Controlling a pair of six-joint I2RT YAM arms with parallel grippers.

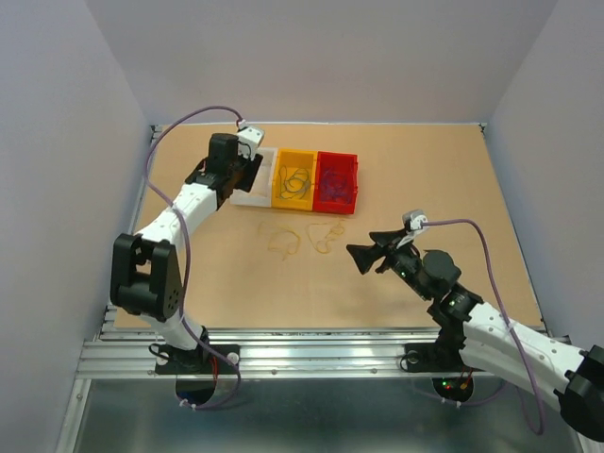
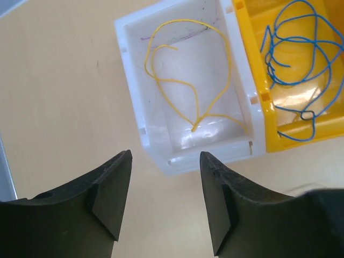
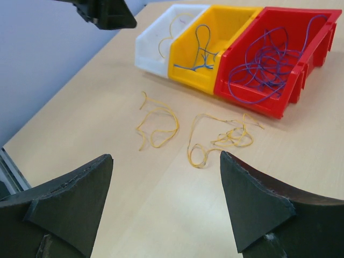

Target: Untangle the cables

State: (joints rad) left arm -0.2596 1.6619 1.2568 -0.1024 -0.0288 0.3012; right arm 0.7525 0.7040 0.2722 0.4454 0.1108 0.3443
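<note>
Top external view: shows a white bin (image 1: 260, 185), a yellow bin (image 1: 294, 152) and a red bin (image 1: 337, 156) touching in a row toward the far edge of the desk (image 1: 425, 170), left of centre. Looks like sorting by colour: a single yellow cable (image 2: 193, 95) lying loose in the white bin, blue cables (image 2: 301, 51) in the yellow bin, purple cables (image 3: 269, 64) in the red bin. On the bare desk just on the near side of the bins, about mid-desk: a left strand (image 1: 283, 241) and a right strand (image 1: 324, 238), both pale yellow, lying apart.

Left jaws: parted above the white bin's near wall, nothing between them, so released; probably placed there to serve that bin. Right jaws: spread wide and empty, high over the desk right of centre, aimed at the two strands; likely posed for the next pick.

Left wrist view: alone looks straight down into the white bin and picks out the kinks of the blue cables; misses the red bin and both strands. Right wrist view: alone shows the strands clearly separate, the right one more crumpled with tight curls. Top external view: alone takes in both arms at once, yet too coarse for any wire crossings.
</note>
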